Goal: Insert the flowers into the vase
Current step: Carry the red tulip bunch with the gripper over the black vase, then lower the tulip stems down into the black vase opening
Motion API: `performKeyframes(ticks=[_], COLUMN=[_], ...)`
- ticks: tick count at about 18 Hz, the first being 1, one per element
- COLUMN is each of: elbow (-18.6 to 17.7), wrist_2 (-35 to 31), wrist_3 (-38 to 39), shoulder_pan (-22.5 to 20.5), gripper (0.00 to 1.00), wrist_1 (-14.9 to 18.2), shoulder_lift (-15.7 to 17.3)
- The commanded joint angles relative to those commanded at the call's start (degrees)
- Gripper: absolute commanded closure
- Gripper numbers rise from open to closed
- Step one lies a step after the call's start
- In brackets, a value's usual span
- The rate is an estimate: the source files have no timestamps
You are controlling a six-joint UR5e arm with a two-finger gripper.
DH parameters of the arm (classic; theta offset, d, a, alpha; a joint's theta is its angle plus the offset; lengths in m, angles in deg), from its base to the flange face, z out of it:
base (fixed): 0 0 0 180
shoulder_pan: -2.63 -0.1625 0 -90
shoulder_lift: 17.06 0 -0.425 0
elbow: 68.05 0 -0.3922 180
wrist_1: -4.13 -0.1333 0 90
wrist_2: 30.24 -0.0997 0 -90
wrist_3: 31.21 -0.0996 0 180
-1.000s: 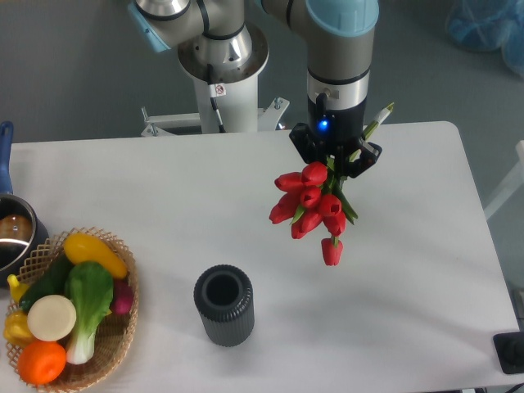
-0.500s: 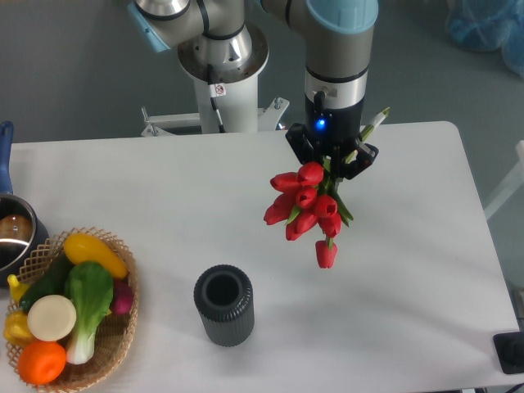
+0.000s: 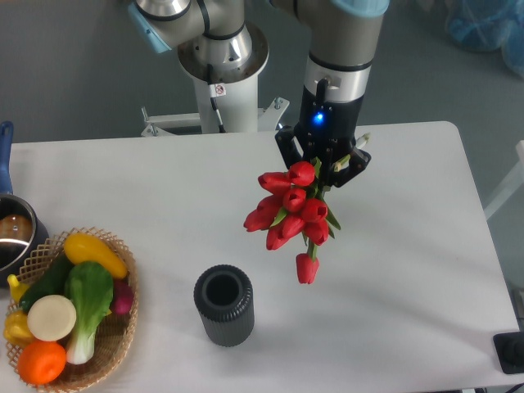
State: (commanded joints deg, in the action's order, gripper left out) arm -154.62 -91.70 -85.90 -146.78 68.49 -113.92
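Above the white counter [image 3: 409, 270], the red tulips [image 3: 291, 214] hang buds-down, smooth closed heads clustered, 1 drooping lowest, green stems running up into the gripper [image 3: 322, 161]. Its black jaws are pinched on the stems. Left and below them, apart from the bunch, stands the vase [image 3: 223, 304], a dark grey ribbed cylinder with a round open mouth. At the counter's left edge sits a woven wicker basket [image 3: 115, 348] of glossy toy vegetables, beside a steel pot [image 3: 14, 233]. Grey floor lies behind.
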Motion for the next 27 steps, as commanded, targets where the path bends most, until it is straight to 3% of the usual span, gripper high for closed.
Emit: performKeyframes(ticks=[5, 10, 17, 22, 27], elbow=[-0.1, 0.0, 0.0, 0.1, 0.2], wrist_2=[11.3, 24.6, 30.5, 36.7, 44.5], wrist_3=[7.4, 9.5, 10.0, 10.5, 10.3], shoulder_pan=[0.1, -0.3, -0.3, -0.2, -0.5], gripper=[1.0, 1.0, 1.0, 1.0, 1.0], wrist_1=[-7.9, -8.5, -11.0, -17.5, -18.1], shoulder_lift=[-0.7, -1.0, -2.2, -6.1, -8.6])
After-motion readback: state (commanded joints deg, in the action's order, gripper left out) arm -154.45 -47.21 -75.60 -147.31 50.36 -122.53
